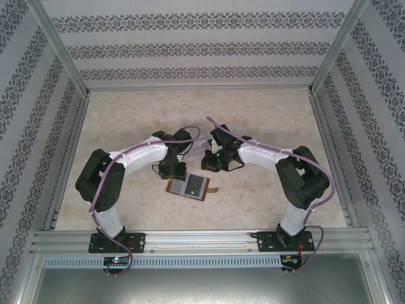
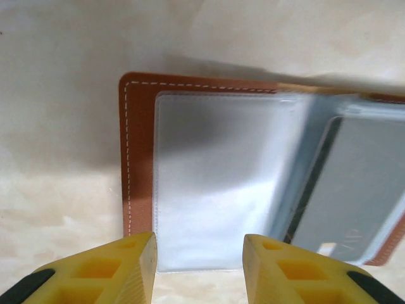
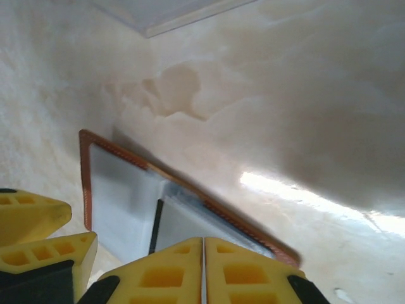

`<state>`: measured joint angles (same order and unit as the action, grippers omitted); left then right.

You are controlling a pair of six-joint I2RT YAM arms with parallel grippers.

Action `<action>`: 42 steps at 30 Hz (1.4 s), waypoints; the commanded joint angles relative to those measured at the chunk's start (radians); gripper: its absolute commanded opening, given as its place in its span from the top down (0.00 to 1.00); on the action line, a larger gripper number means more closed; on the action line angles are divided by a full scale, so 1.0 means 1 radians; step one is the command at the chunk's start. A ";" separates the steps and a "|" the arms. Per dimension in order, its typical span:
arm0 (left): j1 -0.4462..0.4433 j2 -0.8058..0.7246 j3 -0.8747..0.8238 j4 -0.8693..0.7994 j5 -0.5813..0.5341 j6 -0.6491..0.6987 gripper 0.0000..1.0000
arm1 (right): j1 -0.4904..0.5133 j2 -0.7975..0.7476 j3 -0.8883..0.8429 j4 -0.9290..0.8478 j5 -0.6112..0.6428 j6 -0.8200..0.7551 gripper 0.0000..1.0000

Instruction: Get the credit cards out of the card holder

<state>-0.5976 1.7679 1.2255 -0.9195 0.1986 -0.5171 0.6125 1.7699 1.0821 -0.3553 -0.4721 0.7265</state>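
Observation:
The card holder (image 1: 188, 187) lies open on the table, reddish-brown leather with grey-blue clear pockets. Its left pocket (image 2: 215, 183) looks empty. A pale credit card (image 2: 364, 190) with a dark stripe sits in the right pocket, also seen as the card (image 3: 190, 225) in the right wrist view. My left gripper (image 2: 199, 269) is open above the holder's left part, nothing between its fingers. My right gripper (image 3: 203, 269) is shut, fingers pressed together over the card side of the holder (image 1: 212, 163). Whether it touches the card I cannot tell.
A pale flat thing (image 3: 171, 12) lies on the table beyond the holder, between the two arms (image 1: 201, 147). A small brown strap tab (image 1: 215, 189) sticks out on the holder's right. Patterned walls enclose the table on three sides.

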 commanded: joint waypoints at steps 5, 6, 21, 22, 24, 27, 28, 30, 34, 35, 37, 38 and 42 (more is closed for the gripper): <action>0.016 -0.006 -0.009 0.109 0.264 -0.031 0.70 | 0.018 0.000 -0.009 0.018 -0.035 0.042 0.95; 0.017 -0.001 -0.022 0.135 0.301 -0.040 0.72 | 0.019 -0.002 -0.017 0.029 -0.043 0.050 0.96; 0.101 0.052 -0.148 0.212 0.311 -0.031 0.88 | 0.041 0.058 -0.060 0.077 -0.094 0.097 0.96; 0.102 0.062 -0.155 0.221 0.328 -0.029 0.88 | 0.042 0.066 -0.061 0.084 -0.098 0.098 0.96; 0.101 0.079 -0.174 0.242 0.352 -0.032 0.88 | 0.042 0.076 -0.057 0.086 -0.093 0.096 0.96; 0.101 0.093 -0.194 0.249 0.357 -0.035 0.87 | 0.036 0.093 -0.051 0.080 -0.078 0.090 0.97; 0.102 0.089 -0.201 0.249 0.358 -0.036 0.87 | 0.033 0.099 -0.050 0.079 -0.072 0.087 0.97; 0.102 0.077 -0.216 0.249 0.364 -0.042 0.87 | 0.024 0.110 -0.044 0.078 -0.066 0.081 0.97; 0.102 0.038 -0.251 0.248 0.366 -0.062 0.87 | 0.004 0.120 -0.020 0.058 -0.056 0.060 0.97; 0.101 0.027 -0.259 0.245 0.367 -0.066 0.87 | -0.002 0.121 -0.012 0.052 -0.055 0.052 0.97; 0.101 0.006 -0.271 0.244 0.369 -0.076 0.86 | -0.011 0.123 0.000 0.044 -0.057 0.041 0.97; 0.101 -0.004 -0.277 0.245 0.374 -0.082 0.86 | -0.015 0.125 0.009 0.040 -0.058 0.033 0.97; 0.098 -0.041 -0.289 0.238 0.382 -0.098 0.86 | -0.023 0.131 0.043 0.018 -0.067 0.010 0.97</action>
<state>-0.4961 1.7481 0.9619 -0.6224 0.5995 -0.5861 0.6037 1.8854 1.0885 -0.3000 -0.5606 0.7746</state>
